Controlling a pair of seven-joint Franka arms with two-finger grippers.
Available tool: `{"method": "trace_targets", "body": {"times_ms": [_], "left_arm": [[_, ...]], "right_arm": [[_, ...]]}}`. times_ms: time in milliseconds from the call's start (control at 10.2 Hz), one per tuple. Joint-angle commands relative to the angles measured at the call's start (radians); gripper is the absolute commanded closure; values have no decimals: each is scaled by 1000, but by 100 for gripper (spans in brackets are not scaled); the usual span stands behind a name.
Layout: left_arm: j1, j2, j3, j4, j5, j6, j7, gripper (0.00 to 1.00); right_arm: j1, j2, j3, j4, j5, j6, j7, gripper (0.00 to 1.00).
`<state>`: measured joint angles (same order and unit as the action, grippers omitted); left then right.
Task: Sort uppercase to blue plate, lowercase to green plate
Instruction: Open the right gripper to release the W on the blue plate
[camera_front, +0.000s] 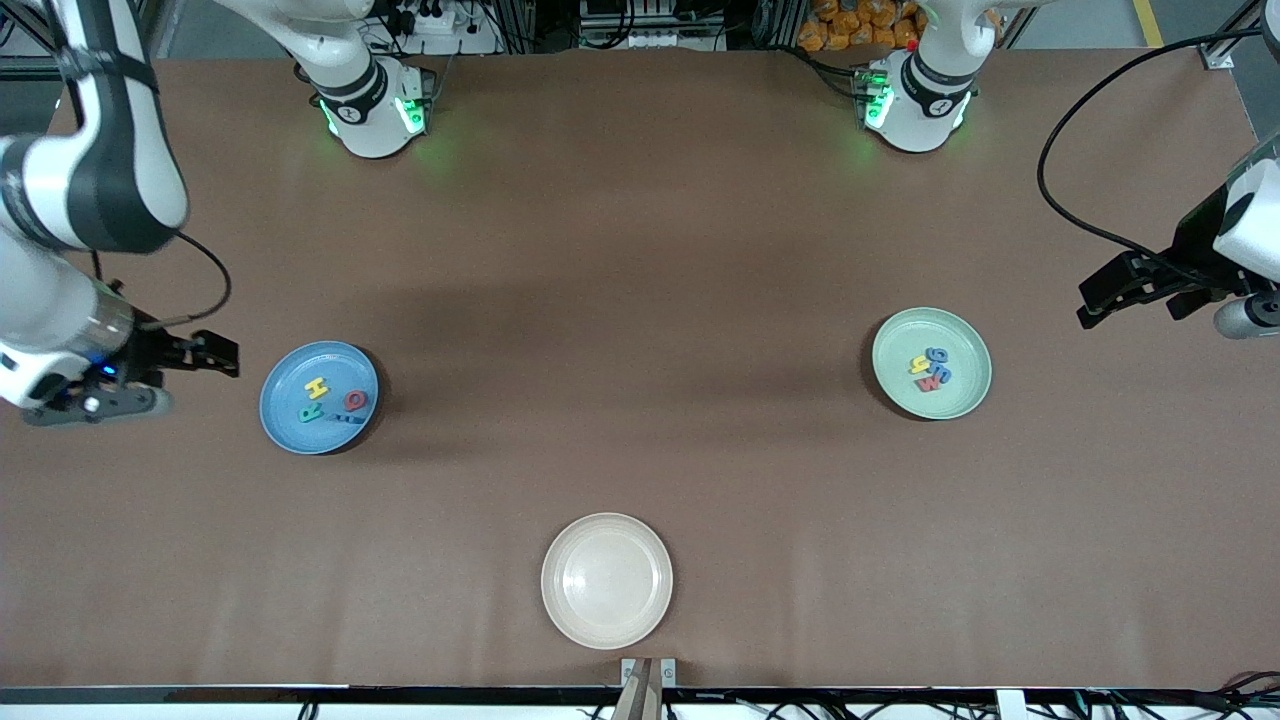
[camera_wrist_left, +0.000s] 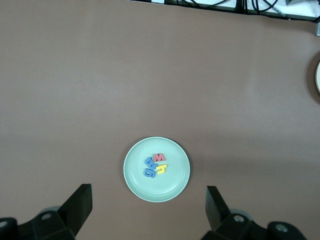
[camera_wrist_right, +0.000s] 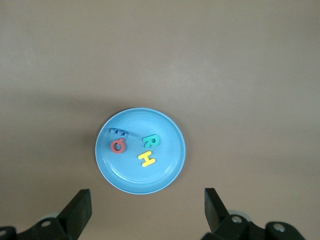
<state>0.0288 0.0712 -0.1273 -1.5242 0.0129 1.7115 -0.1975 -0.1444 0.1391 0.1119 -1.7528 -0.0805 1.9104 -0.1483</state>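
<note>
Across the front view, the blue plate (camera_front: 318, 397) at nine o'clock carries H (camera_front: 316, 386), R (camera_front: 310, 410), Q (camera_front: 355, 400) and a blue letter (camera_front: 345, 417); the green plate (camera_front: 931, 363) at three o'clock holds the lowercase (camera_front: 930, 368). Both grippers hang off the plates, so sorting looks done. From the left wrist, left gripper (camera_wrist_left: 149, 206) is spread wide, empty. From the right wrist, right gripper (camera_wrist_right: 147, 207) likewise gapes.

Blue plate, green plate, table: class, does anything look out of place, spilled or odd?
Nothing stands out. H, R, Q and a blue letter lie in the blue plate; four small letters lie bunched in the green plate. The beige plate holds nothing.
</note>
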Motion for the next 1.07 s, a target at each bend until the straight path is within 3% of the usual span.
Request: {"method": "trace_targets", "body": {"times_ms": [0,293,488,976], "left_arm": [[-1,4,-2,13,-2,-13,-10,0],[3,2,-2,9,-2,-16,-5,0],[3,4,-2,9,-2,-18,-3,0],[2,4,-2,9,-1,-18,6,0]], "right_arm": [[-41,-100,19,-25,14,-5,0,0],[-41,-173,12,-5,21,-54,3,0],[-14,-184,-46,56,102,-138,1,0],[106,-179,-144,166,103,-278,7,0]]}}
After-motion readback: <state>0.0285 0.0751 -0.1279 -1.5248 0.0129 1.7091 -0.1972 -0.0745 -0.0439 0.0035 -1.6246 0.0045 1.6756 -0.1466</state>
